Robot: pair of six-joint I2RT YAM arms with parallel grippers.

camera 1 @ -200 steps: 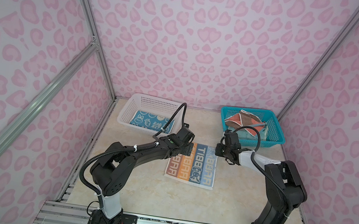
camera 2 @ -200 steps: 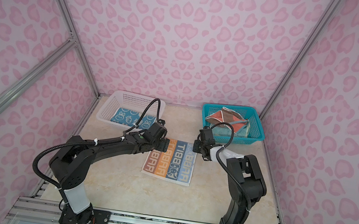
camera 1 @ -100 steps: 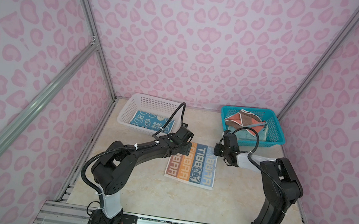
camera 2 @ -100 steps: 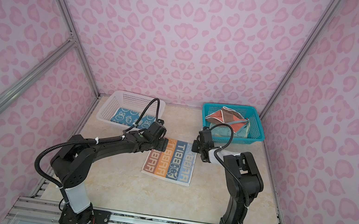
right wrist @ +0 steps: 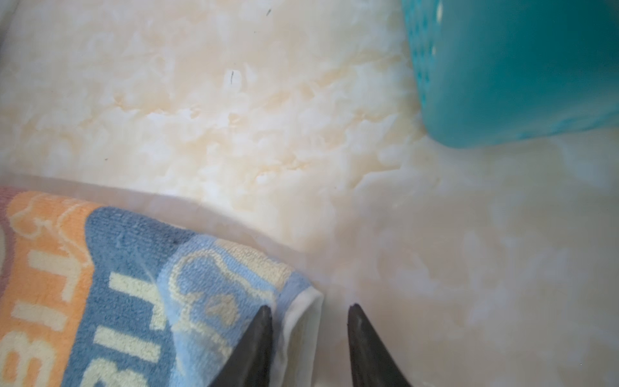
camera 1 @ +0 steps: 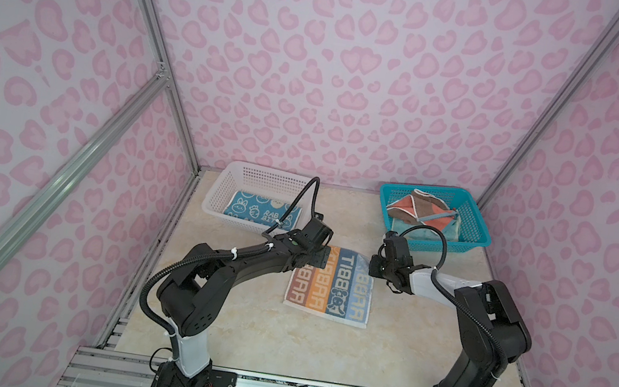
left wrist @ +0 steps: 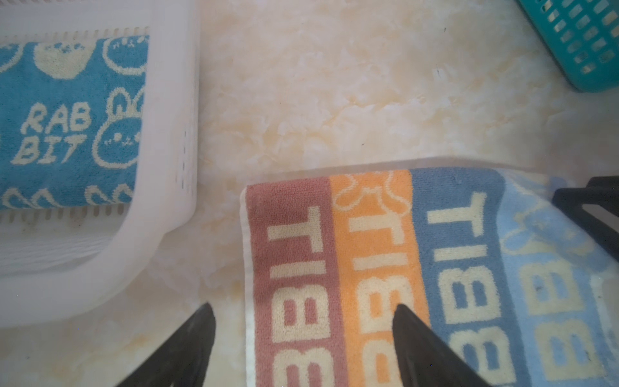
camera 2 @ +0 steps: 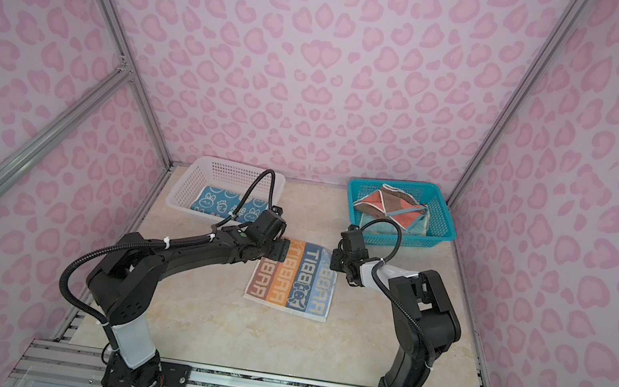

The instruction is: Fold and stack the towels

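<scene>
The big tan table holds everything. The white basket sits at 11 o'clock on it, and the blue rabbit towel lies flat inside. The teal basket sits at 1 o'clock with a messy heap of towels in it. The striped towel (the one with big white letters) lies flat in the middle.

The left gripper is wide open at the striped towel's 11 o'clock corner. One finger is outside the edge and one is over the orange stripe. The right gripper is at the 1 o'clock corner and open just a little. The curled white hem sits between its jaws, not pinched yet.

I think both should go low, close together, then pull the far edge evenly toward 6 o'clock so the edges match.

Since a second ago, the right gripper has slid closer to its corner. That corner has rumpled a little and the teal basket has shifted slightly left; the white basket has not moved.
</scene>
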